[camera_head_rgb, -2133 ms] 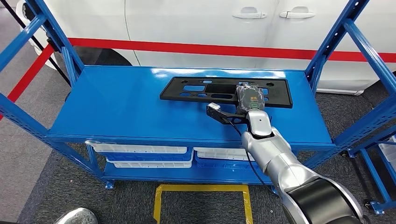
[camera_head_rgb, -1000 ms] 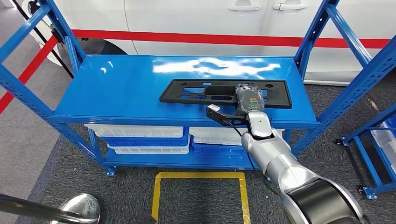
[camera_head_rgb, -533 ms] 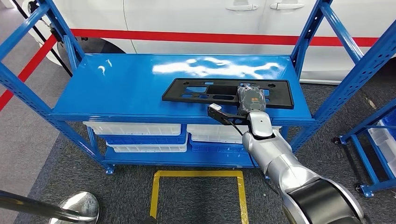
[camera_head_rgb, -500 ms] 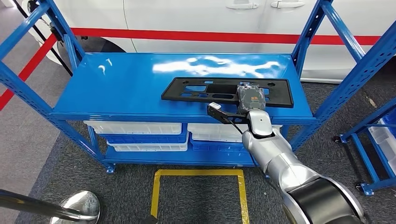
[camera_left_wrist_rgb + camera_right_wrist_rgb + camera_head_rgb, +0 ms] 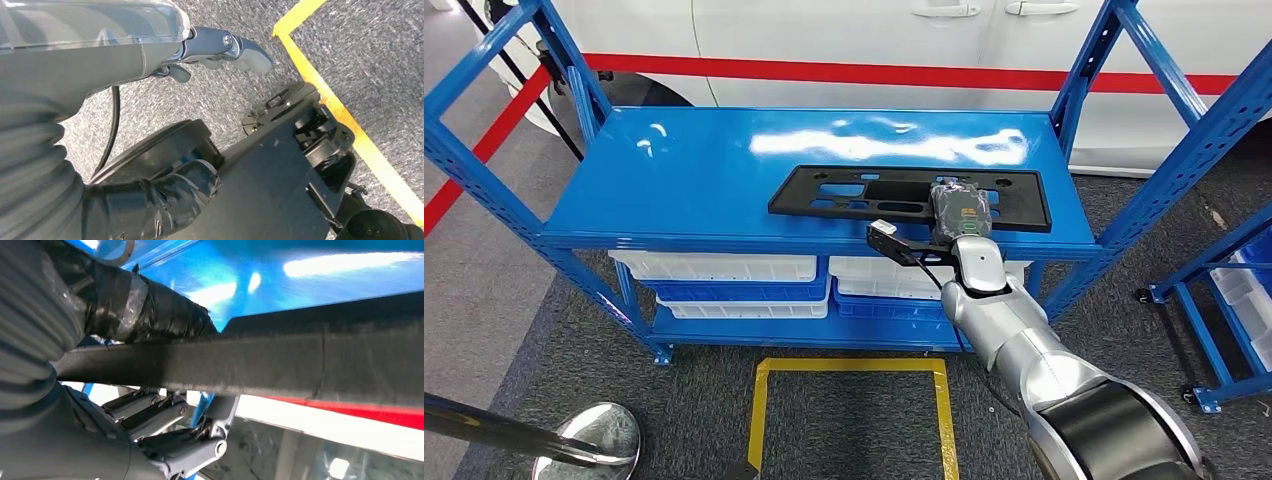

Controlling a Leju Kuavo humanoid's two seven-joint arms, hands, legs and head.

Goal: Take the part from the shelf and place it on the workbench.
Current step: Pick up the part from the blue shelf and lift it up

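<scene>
Black slotted part [image 5: 911, 197] is seen centre-right of the head view, held in the air above the blue shelf [image 5: 704, 190] top near its front edge, with the right hand [image 5: 957, 212] over its right portion; in the right wrist view its long edge is gripped by the fingers [image 5: 150, 410], thumb [image 5: 150, 305] on the opposite face. Left hand [image 5: 220, 47] is seen hanging over the grey carpet with fingers curled in, nothing held. For a clean carry, grip is best kept firm and the part held level, since the off-centre hold will likely let the long free end sag or drag on the shelf.
</scene>
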